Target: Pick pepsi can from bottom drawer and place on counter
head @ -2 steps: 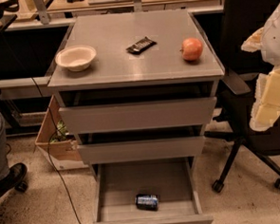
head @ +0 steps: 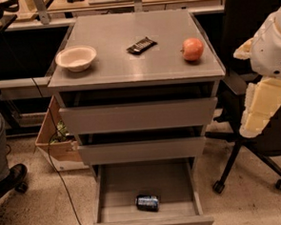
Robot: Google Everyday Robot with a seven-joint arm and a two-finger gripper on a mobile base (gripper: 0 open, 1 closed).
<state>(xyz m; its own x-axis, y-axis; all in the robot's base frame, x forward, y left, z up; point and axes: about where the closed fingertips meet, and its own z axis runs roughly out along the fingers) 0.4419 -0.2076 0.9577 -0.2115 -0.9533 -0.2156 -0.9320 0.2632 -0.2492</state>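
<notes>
Little has changed. The flat grey cabinet counter [head: 119, 70] waits, the wide grey bottom drawer [head: 144, 181] stands open, and my cream gripper [head: 263, 108] still hangs right of the cabinet, open or closed I cannot tell. So the reach has only just begun. The white bowl [head: 76, 57], red apple [head: 192, 49] and black snack bar [head: 141, 45] leave room on the counter. The small dark-blue pepsi can [head: 147, 203] lies sideways near the drawer's front, unobstructed.

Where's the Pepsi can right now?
The pepsi can lies on its side near the front of the open bottom drawer, about mid-width. The gripper hangs well apart, at the view's right edge.
</notes>
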